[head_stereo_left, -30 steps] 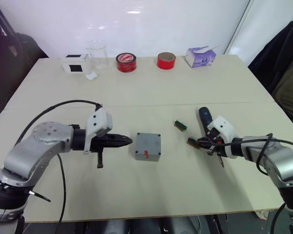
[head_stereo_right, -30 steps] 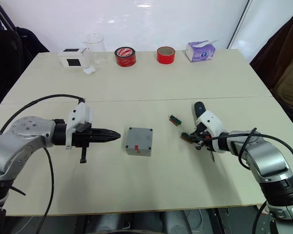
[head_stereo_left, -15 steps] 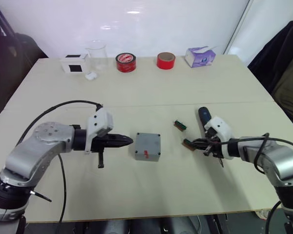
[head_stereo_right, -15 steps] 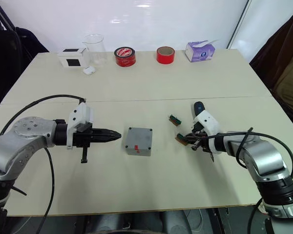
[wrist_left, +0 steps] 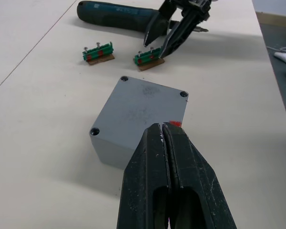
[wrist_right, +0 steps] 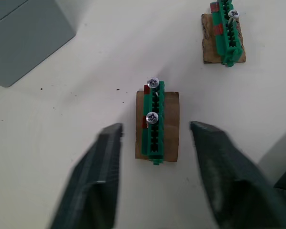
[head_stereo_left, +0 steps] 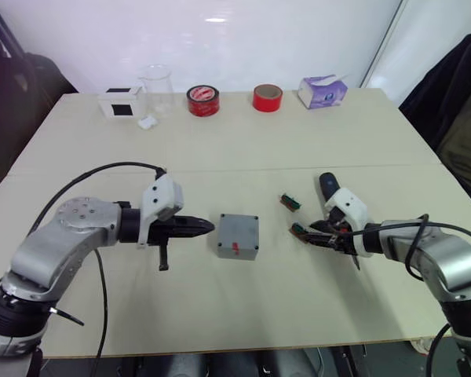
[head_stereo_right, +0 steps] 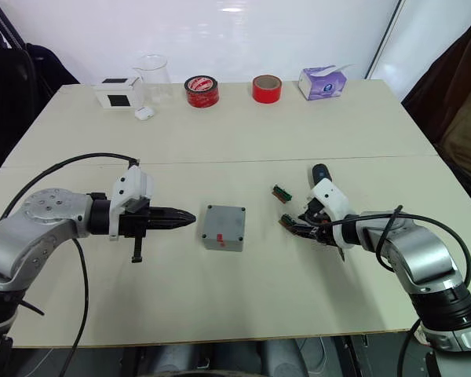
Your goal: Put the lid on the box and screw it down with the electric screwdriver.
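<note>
The table [head_stereo_left: 243,149] is mostly bare in the middle, with tape rolls, a beaker and a tissue box lined up along the far edge, well away from the work.

The box [head_stereo_left: 238,236] sits near the centre, just right of the left gripper [head_stereo_left: 206,228]. From here it looks closed: a flat grey top with a dark dot at each visible corner and a red mark on its near side. I take that top to be the lid [wrist_left: 145,105], already seated, though I can't tell whether those dots are driven screws or empty holes.

The left gripper points at the box from the left, its jaws pressed together and holding nothing, stopped just short of the box.

The electric screwdriver [head_stereo_left: 329,191] lies on the table to the right, beside the right arm and not picked up.

The right gripper [wrist_right: 155,143] has its jaws spread wide either side of a small green screw holder [wrist_right: 155,121] carrying two screws, not closed on it. A second holder [head_stereo_left: 290,203] lies just beyond.

So, by my reckoning, the lid is on and all the screwing down is left.
</note>
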### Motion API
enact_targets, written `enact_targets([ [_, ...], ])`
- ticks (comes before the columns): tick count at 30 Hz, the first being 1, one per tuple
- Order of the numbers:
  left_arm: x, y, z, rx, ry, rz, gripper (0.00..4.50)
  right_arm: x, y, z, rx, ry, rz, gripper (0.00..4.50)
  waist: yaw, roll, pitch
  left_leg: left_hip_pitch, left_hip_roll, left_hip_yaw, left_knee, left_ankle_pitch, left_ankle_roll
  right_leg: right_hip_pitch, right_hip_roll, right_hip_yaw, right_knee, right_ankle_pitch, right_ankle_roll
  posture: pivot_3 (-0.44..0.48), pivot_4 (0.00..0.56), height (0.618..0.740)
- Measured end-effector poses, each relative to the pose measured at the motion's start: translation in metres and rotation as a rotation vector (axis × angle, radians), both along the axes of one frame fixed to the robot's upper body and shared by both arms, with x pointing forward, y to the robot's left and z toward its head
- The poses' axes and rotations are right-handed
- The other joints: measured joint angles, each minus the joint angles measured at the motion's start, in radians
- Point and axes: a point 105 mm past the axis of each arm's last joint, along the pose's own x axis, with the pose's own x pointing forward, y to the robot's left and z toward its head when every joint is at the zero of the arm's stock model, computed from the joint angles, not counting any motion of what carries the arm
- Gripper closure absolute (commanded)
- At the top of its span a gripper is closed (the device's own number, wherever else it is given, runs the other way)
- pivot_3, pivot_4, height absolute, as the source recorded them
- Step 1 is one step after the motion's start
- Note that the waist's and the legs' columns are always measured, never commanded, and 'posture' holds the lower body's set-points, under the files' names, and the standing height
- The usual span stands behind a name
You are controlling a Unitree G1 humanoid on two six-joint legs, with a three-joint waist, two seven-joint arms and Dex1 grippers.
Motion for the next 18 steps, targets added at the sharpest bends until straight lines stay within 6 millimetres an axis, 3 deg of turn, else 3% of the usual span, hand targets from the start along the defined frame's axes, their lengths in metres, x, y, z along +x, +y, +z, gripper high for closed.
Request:
enact_targets([
  [18, 0.0009, 0.0007, -0.0004, 0.007, -0.005, 0.007, 4.50, 0.0026, 0.0030, 0.0057, 0.028, -0.017, -0.004, 2.11, 0.000, 0.000, 0.000, 0.000, 0.000, 0.000, 0.000, 0.000, 0.000, 0.000, 0.000, 0.000, 0.000, 0.000, 0.000, 0.000, 0.150, 0.740],
])
